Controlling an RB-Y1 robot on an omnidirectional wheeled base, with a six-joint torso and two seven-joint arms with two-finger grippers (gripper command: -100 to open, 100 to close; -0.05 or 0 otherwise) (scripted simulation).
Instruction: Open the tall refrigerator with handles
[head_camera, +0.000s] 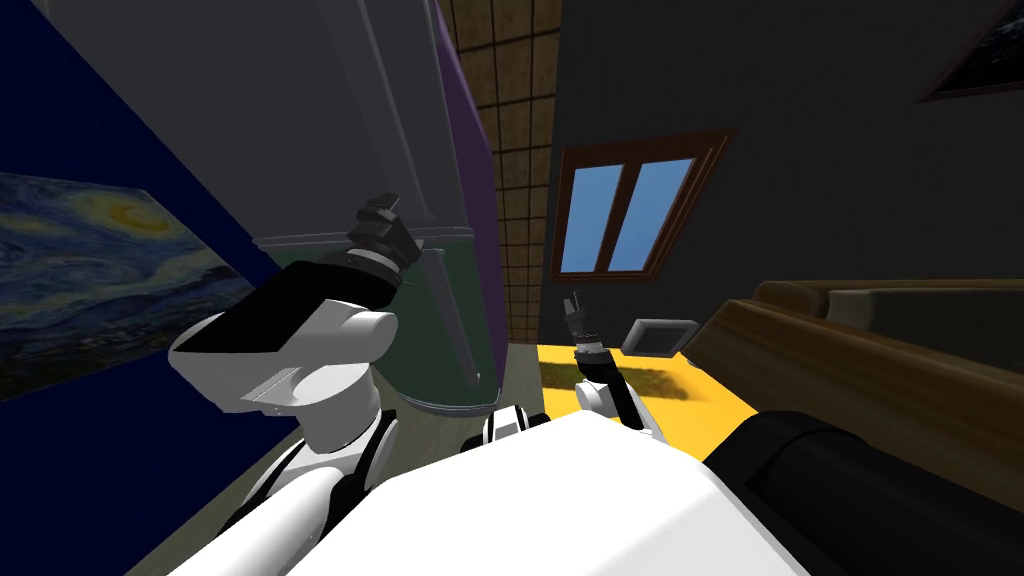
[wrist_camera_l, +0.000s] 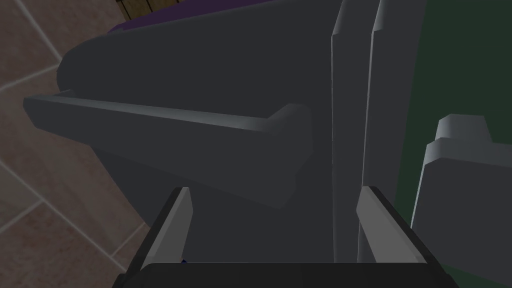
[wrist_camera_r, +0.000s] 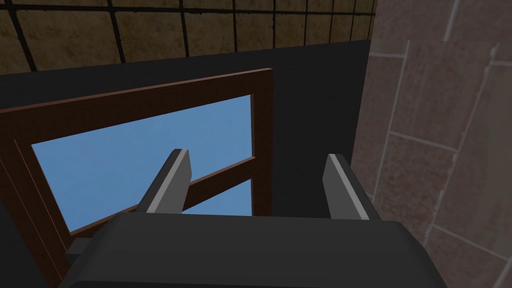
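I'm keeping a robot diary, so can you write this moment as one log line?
left claw: open, facing grey refrigerator handle, not gripping | right claw: open, empty

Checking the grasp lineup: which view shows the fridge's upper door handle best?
The left wrist view: the upper handle lies as a whole bar just ahead of the open left gripper. The head view gives a thin, foreshortened strip beside that gripper. The right wrist camera faces away.

No legible text — no labels, brands, numbers or signs can be read on any surface in the three views.
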